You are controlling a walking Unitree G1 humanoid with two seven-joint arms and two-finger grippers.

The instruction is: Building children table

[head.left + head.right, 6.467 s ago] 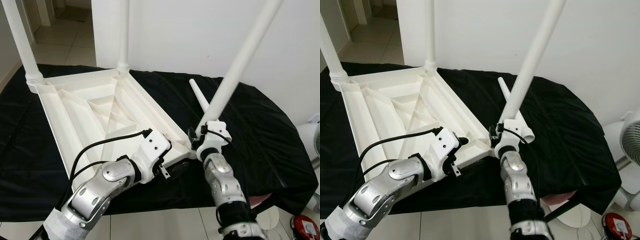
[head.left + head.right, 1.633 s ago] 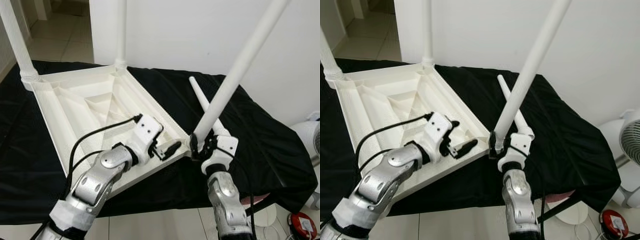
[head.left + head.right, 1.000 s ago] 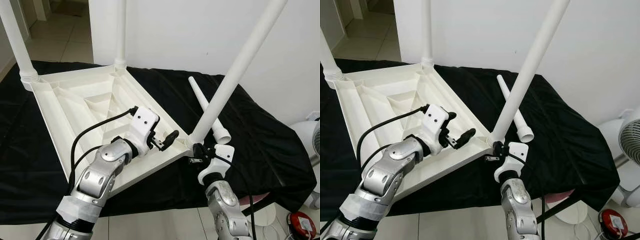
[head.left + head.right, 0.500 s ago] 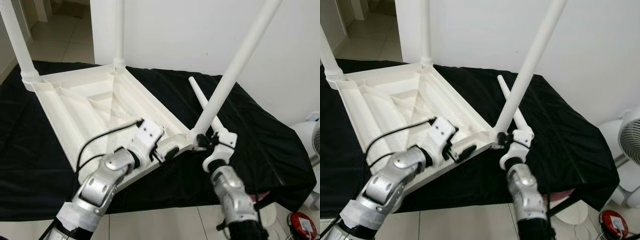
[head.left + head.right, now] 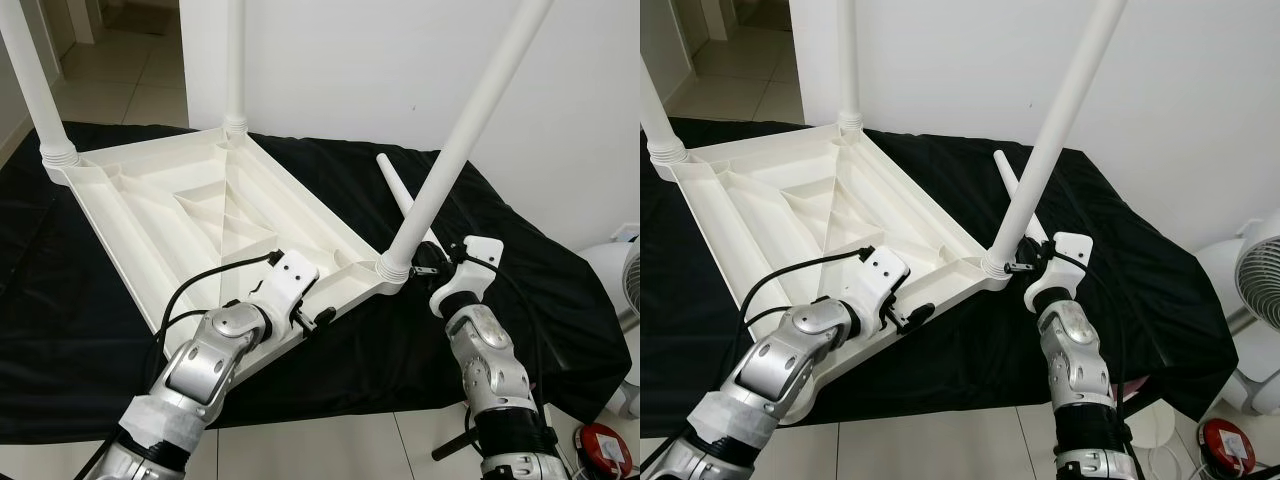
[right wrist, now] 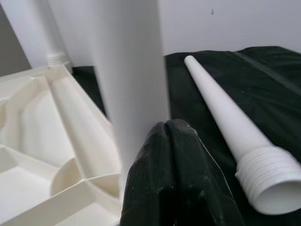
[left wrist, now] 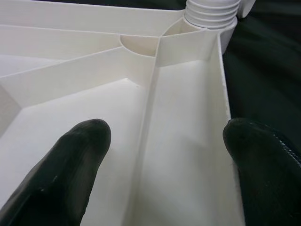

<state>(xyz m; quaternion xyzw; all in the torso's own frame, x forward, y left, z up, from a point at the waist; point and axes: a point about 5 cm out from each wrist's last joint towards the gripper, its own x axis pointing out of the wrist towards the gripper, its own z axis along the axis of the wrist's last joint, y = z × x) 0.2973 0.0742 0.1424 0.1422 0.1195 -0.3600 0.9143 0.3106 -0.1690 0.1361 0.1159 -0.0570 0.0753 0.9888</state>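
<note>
The white table top [image 5: 180,200] lies upside down on a black cloth [image 5: 540,290]. Legs stand in its far left [image 5: 35,80], back [image 5: 235,60] and near right [image 5: 460,140] corners; the near right one leans to the right. A loose leg [image 5: 400,195] lies on the cloth behind it. My left gripper [image 5: 315,318] is open at the table's near edge, its fingers [image 7: 75,165] either side of the rim. My right gripper [image 5: 425,268] is shut on nothing, just right of the leaning leg's base [image 6: 131,70], with the loose leg [image 6: 230,122] beyond.
A white wall rises close behind the cloth-covered surface. A fan [image 5: 1255,290] stands at the right and a red object [image 5: 605,450] lies on the tiled floor. A doorway opens at the far left.
The right gripper has risen a little, still close to the leaning leg's base. The table's near corner sits lower than a second ago. My left gripper has slid to the near rim.
</note>
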